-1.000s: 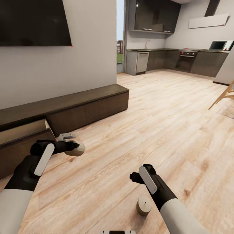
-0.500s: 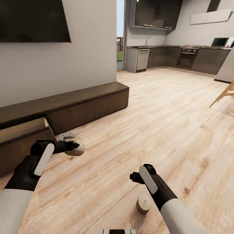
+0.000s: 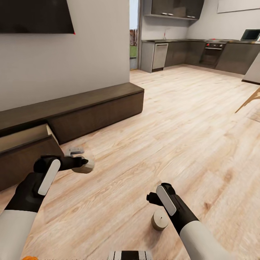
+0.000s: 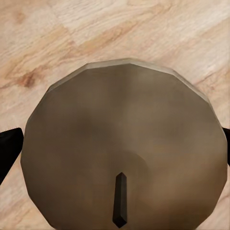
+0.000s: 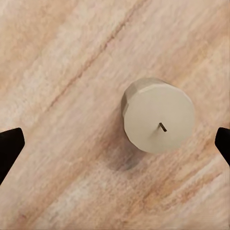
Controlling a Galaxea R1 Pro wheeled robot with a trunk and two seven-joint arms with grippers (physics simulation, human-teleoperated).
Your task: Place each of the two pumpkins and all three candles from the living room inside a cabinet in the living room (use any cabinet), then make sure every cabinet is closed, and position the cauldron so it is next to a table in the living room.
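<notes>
Down at the near left, my left hand (image 3: 83, 164) pinches a stubby beige candle (image 3: 86, 164) between its two fingers; the left wrist view shows that candle (image 4: 124, 143) end on, its dark wick (image 4: 120, 199) pointing at the camera, with a black fingertip (image 4: 7, 151) pressed at each side of it, held clear above the plank floor (image 3: 173, 119); just beyond it a small grey piece moves with the hand, too blurred for me to name. My right hand (image 3: 151, 198) hangs low at the near right with its fingers spread wide; in the right wrist view the two fingertips (image 5: 9, 146) sit at opposite edges and a second candle (image 5: 159, 115) stands upright on the floor between them, nearer one finger, untouched; from the head view that second candle (image 3: 159, 220) stands just beside my right forearm. To the far left the long dark cabinet (image 3: 94, 112) runs along the wall under a black screen (image 3: 34, 16); one drawer (image 3: 25, 144) at its left end is pulled out, and I cannot see what lies inside; the fronts further right look flush. A kitchen (image 3: 195, 54) lies far off at the right; probably a pumpkin, a sliver of orange (image 3: 29, 258) shows at the very near edge.
</notes>
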